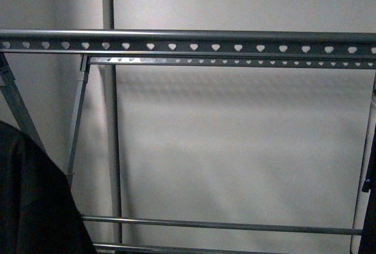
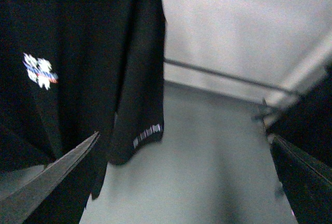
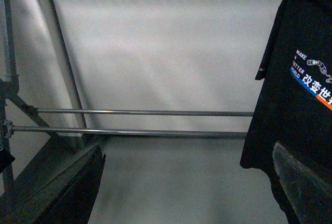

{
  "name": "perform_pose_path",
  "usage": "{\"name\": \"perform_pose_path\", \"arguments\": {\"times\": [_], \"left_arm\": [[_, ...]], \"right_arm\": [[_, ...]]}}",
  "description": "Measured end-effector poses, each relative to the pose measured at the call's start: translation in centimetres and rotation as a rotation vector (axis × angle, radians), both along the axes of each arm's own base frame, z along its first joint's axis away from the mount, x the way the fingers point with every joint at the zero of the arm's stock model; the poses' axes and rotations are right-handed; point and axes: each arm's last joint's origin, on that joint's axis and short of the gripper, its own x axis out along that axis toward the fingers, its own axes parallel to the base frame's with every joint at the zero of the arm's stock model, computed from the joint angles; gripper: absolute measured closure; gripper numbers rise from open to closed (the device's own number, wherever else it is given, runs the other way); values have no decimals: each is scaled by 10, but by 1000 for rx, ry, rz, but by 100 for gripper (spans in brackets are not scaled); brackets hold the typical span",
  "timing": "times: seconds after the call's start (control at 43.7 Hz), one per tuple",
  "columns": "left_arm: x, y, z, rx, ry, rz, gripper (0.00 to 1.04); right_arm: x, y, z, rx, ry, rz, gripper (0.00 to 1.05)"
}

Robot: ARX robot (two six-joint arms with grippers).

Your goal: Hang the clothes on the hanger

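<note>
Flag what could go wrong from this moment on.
The left end effector is open beside the black T-shirt; closing there may catch only the sleeve, so the shirt would hang crooked. The right end effector, also open, faces the rack's crossbars and could knock them if it advances.

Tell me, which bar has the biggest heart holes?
The upper rail, spanning the whole front view. The lower rail just beneath it has much smaller hearts.

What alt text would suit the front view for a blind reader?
A grey metal clothes rack fills the view, its top rail punched with heart-shaped holes, before a pale wall. Some black cloth shows at the lower left.
</note>
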Motion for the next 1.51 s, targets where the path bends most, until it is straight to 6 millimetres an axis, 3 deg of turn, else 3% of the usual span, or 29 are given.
{"name": "perform_pose_path", "arguments": {"times": [0.114, 0.206, 0.297, 0.435, 0.572, 0.709, 0.846, 0.938, 1.098, 1.281, 1.418, 1.51], "left_arm": [[49, 11, 36, -110, -42, 204, 6], [87, 20, 52, -163, -60, 329, 6], [143, 36, 53, -241, 23, 469, 6], [201, 58, 45, -308, 96, 625, 6], [234, 71, 48, -341, 88, 687, 32], [246, 74, 56, -360, 89, 696, 53], [248, 73, 56, -349, 161, 655, 78], [239, 68, 46, -336, 207, 609, 90], [203, 47, 33, -258, 258, 404, 92], [135, 7, 27, -39, 368, -119, 94], [90, -3, 32, 148, 363, -496, 94], [73, 3, 42, 334, 295, -666, 94]], "right_arm": [[0, 0, 0, 0, 0, -2, 7], [0, 0, 0, 0, 0, -2, 7], [0, 0, 0, 0, 0, -2, 7], [0, 0, 0, 0, 0, -2, 7], [0, 0, 0, 0, 0, -2, 7], [0, 0, 0, 0, 0, -2, 7], [0, 0, 0, 0, 0, -2, 7], [0, 0, 0, 0, 0, -2, 7], [0, 0, 0, 0, 0, -1, 7], [0, 0, 0, 0, 0, -1, 7], [0, 0, 0, 0, 0, -2, 7], [0, 0, 0, 0, 0, -2, 7]]}}
